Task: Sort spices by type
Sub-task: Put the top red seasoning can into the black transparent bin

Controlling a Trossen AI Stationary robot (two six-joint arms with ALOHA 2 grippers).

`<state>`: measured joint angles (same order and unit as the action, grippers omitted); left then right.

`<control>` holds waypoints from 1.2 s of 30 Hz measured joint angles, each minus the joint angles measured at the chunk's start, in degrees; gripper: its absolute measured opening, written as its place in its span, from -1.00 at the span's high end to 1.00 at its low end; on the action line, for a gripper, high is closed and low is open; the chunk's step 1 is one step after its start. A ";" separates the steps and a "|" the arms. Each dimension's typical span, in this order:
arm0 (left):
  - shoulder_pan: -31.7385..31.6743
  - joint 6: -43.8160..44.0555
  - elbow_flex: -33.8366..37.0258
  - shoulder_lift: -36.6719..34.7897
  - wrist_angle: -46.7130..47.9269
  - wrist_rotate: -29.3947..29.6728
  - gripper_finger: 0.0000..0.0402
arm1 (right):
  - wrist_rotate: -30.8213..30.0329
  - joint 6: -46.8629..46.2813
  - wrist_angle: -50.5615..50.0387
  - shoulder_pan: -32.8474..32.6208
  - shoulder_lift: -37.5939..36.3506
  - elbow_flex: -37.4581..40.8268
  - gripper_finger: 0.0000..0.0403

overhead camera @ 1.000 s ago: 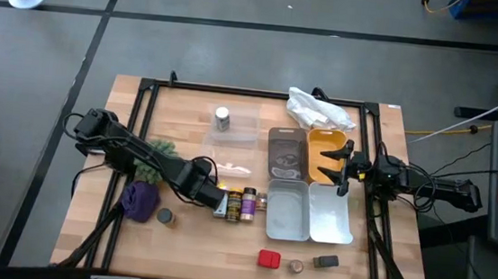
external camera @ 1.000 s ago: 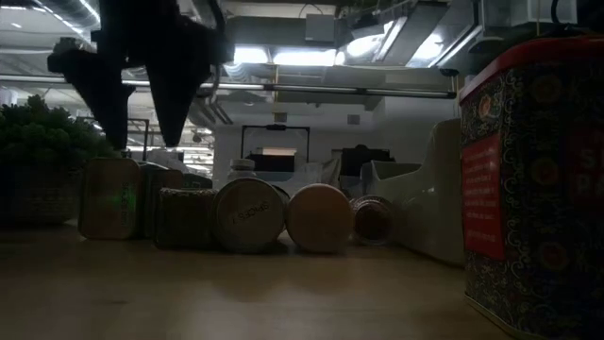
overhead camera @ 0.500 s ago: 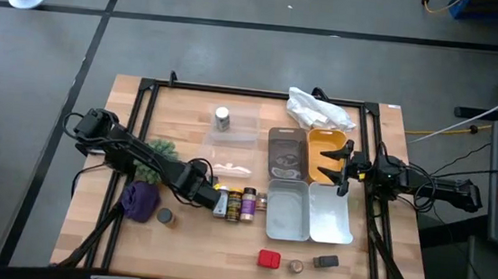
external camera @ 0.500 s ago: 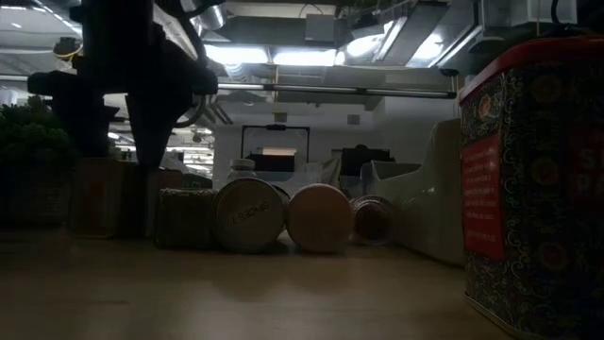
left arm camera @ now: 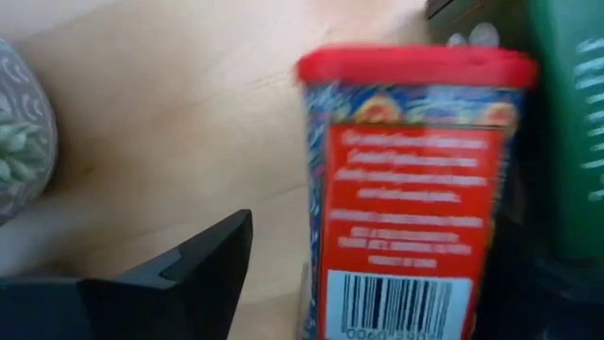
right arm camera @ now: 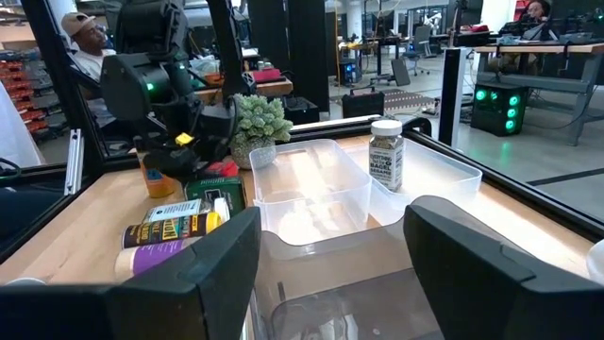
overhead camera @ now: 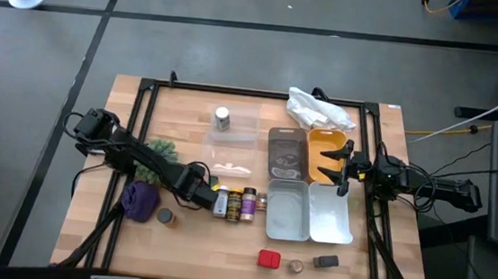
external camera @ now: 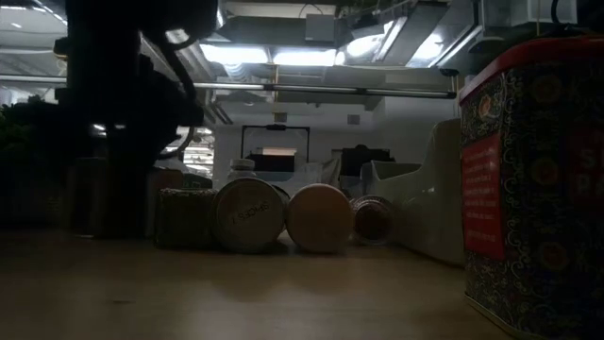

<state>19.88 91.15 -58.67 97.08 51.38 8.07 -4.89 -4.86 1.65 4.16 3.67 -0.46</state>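
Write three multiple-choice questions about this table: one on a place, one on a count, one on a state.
1. Where does the lone silver-capped jar stand?
A) in the orange tray
B) in a clear tray
C) on the purple cloth

2. How many containers stand in the row at the front edge of the table?
A) three
B) five
C) one

3. How is the right gripper?
A) shut on a jar
B) shut, empty
C) open, empty

Answers:
1 B: the high view shows the clear tray around it.
2 A: a red tin, a round tin and a dark tin.
3 C: its fingers stand wide apart with nothing between.
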 joint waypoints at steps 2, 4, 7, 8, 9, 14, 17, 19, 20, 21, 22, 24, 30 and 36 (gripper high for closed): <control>0.00 -0.04 0.06 0.00 0.22 -0.10 -0.32 | 0.00 0.00 0.00 -0.02 -0.01 0.01 -0.29; -0.02 -0.76 0.06 0.00 -0.02 -0.10 -0.17 | 0.00 0.00 0.02 0.00 -0.01 -0.01 -0.29; -0.02 -2.17 0.05 -0.04 0.04 -0.12 0.09 | 0.00 0.00 0.24 0.00 0.00 0.00 -0.29; -0.02 -2.75 0.04 -0.11 0.04 -0.19 0.16 | 0.00 0.00 0.35 -0.01 0.00 0.01 -0.29; -0.02 -2.98 0.04 -0.12 0.02 -0.17 0.17 | 0.00 0.00 0.44 -0.01 0.00 0.00 -0.29; -0.04 -4.86 0.04 -1.61 0.06 -0.18 0.17 | -0.02 0.00 0.63 0.00 0.01 -0.01 -0.29; -0.04 -4.99 0.04 -4.36 0.32 -0.15 0.17 | -0.02 0.00 0.71 0.00 -0.01 0.01 -0.29; -0.04 -6.17 0.04 -6.82 0.50 -0.13 0.17 | 0.04 0.00 0.79 -0.01 0.01 0.00 -0.29; -0.02 -6.48 0.04 -8.25 0.48 -0.09 0.17 | 0.46 0.00 0.87 0.00 0.01 0.01 -0.29; 0.00 -6.91 0.04 -9.58 0.50 -0.06 0.17 | 1.03 0.00 0.98 0.00 0.01 -0.01 -0.29; 0.02 -7.46 0.04 -11.10 0.52 -0.02 0.17 | 1.84 -0.01 1.12 0.00 0.00 0.00 -0.29; 0.02 -8.28 0.04 -13.80 0.32 0.00 0.17 | 3.60 -1.03 1.49 -0.02 -0.01 0.01 -0.29; -0.14 -12.89 0.00 -20.88 -2.24 0.42 0.17 | 7.04 -8.63 2.15 -0.01 0.01 -0.01 -0.29; -1.73 -22.96 -0.02 -21.97 -11.75 1.79 0.17 | 12.48 -15.00 7.98 -0.02 -0.01 -0.46 -0.29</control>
<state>18.15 68.19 -58.70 75.10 39.63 9.86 7.60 -19.86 9.63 4.14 3.66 -0.91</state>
